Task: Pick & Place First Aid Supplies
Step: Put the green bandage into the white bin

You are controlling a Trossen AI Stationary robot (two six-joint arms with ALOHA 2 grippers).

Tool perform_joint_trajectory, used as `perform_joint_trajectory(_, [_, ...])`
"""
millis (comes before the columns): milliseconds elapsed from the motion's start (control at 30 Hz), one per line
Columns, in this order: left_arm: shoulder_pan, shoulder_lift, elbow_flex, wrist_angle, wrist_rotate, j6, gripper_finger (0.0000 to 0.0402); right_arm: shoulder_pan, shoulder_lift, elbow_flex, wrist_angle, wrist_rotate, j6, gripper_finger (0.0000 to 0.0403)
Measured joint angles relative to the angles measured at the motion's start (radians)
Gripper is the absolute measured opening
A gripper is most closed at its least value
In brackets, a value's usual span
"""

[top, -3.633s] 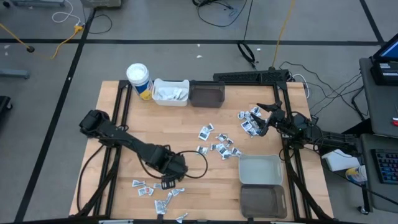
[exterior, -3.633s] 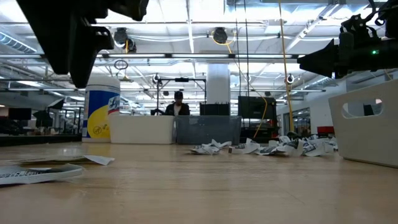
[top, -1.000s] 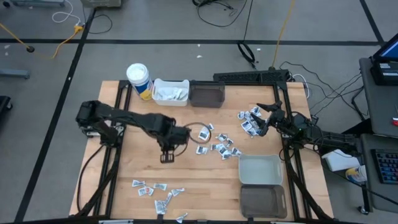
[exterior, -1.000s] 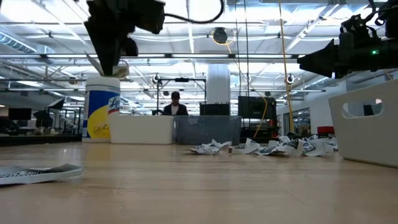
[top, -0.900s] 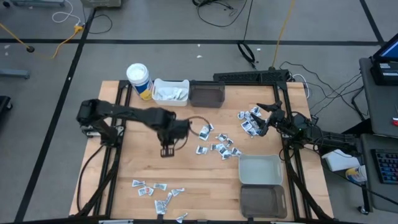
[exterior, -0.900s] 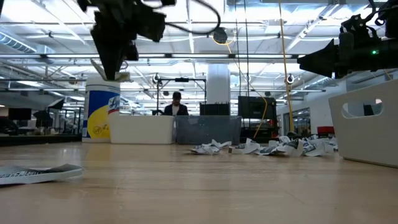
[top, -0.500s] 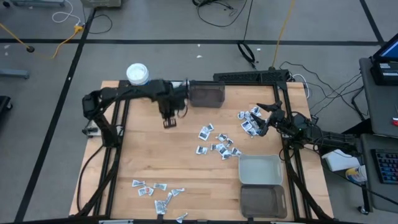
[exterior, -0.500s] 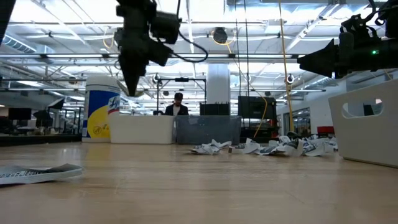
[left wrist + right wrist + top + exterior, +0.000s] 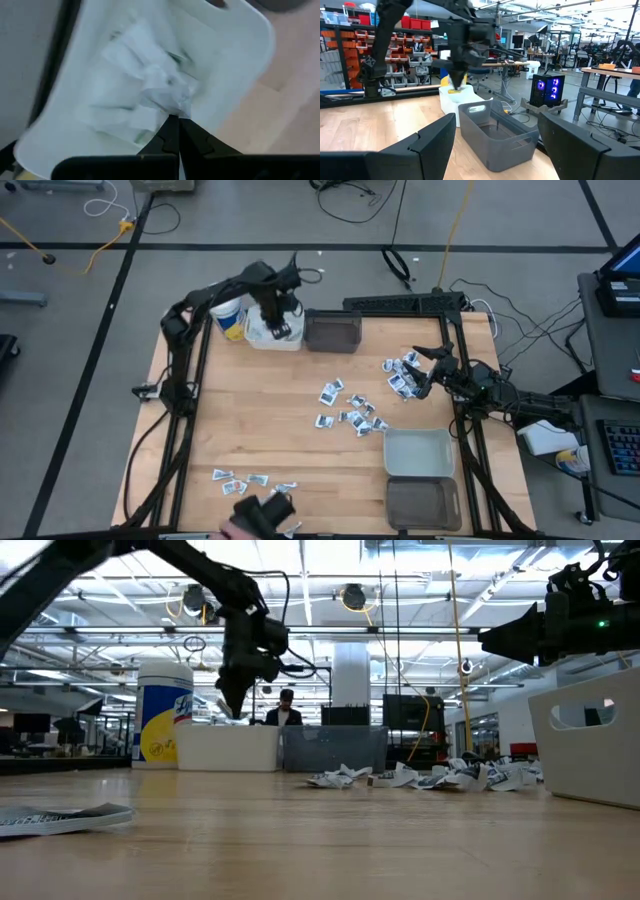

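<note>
My left gripper (image 9: 280,328) hangs shut over the white bin (image 9: 258,338) at the table's far edge, a crumpled white packet (image 9: 167,95) at its fingertips (image 9: 178,121). More white packets (image 9: 125,107) lie in that bin. In the low view the gripper (image 9: 233,705) is a little above the bin's rim (image 9: 228,730). My right gripper (image 9: 425,372) stands open above a pile of packets (image 9: 403,376) at the far right. Other packets lie loose in the middle (image 9: 350,416) and at the near left (image 9: 250,485). My left gripper pinches the crumpled packet by one edge (image 9: 180,111) between its two fingertips. The fingers point down into the white bin. Whether the packet hangs free or lies on the packets below, I cannot tell.
A dark bin (image 9: 333,331) stands right of the white bin, and a white cup with a yellow band (image 9: 226,316) left of it. A white bin (image 9: 418,452) and a dark bin (image 9: 423,503) stand at the near right. A dark thing (image 9: 262,513) shows at the near edge.
My left gripper, having closed, has swung quickly from the table's middle toward the far edge and now hangs over the white bin. A dark thing has come into view at the near edge.
</note>
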Motion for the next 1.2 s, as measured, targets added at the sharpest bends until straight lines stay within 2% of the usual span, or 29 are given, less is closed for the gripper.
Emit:
perform_joint_trajectory(167, [0.041, 0.075, 0.114, -0.046, 0.000, 0.008, 0.0000, 0.000, 0.000, 0.000, 0.000, 0.000, 0.000, 0.0279])
perform_joint_trajectory(267, [0.045, 0.084, 0.126, -0.046, 0.000, 0.011, 0.0000, 0.000, 0.000, 0.000, 0.000, 0.000, 0.000, 0.0279])
perform_joint_trajectory(567, [0.047, 0.091, -0.021, 0.062, 0.020, -0.017, 0.0000, 0.000, 0.000, 0.000, 0.000, 0.000, 0.000, 0.0279])
perform_joint_trajectory(733, [0.047, 0.091, -0.059, 0.103, 0.021, -0.028, 0.0004, 0.000, 0.000, 0.000, 0.000, 0.000, 0.000, 0.0279])
perform_joint_trajectory(1000, [0.047, 0.091, -0.059, 0.128, 0.020, -0.062, 0.0044, 0.000, 0.000, 0.000, 0.000, 0.000, 0.000, 0.0279])
perform_joint_trajectory(1200, [0.052, 0.090, -0.059, 0.132, 0.017, -0.056, 0.0109, 0.000, 0.000, 0.000, 0.000, 0.000, 0.000, 0.0279])
